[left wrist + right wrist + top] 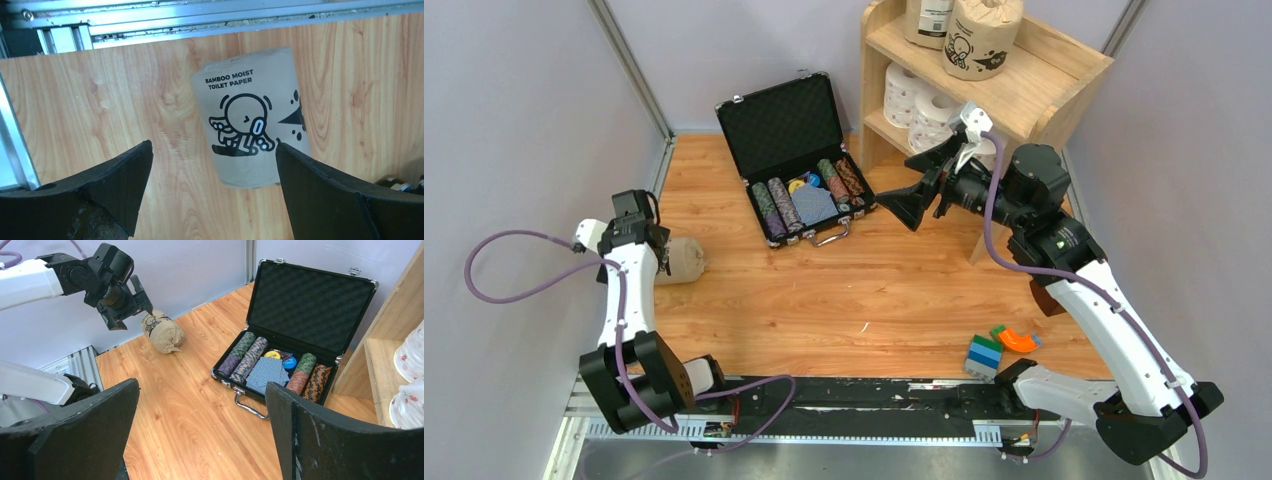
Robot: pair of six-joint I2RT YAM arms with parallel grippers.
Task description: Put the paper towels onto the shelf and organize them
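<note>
Left end effector (212,146) hovers with its jaws spread wide and holding nothing, poised over the last tan roll (250,135), which lies on its side on the worktop (824,300) close to the left edge, about midway between the far and near edges. In the left wrist view the roll sits in the gap between the two fingers, its long axis running away from the camera and its printed wrapper facing up; it lies off centre, nearer one finger than the other, and whether that finger touches it I cannot tell. I judge the roll to be light and soft: a paper-wrapped cylinder that gives under a squeeze, with a smooth wrapper that may slip a little. The best hold is likely across the curved sides at mid-length, closing only enough to dent it slightly, after shifting sideways to centre it. Right end effector (202,384) is also spread wide and empty, held up near the shelf (1034,85) at the far right corner. Two tan rolls (979,35) stand on the shelf's flat top and white dotted rolls (939,110) sit on the inner board, while an open black case (794,150) of chips lies toward the far edge, between the shelf and the roll
</note>
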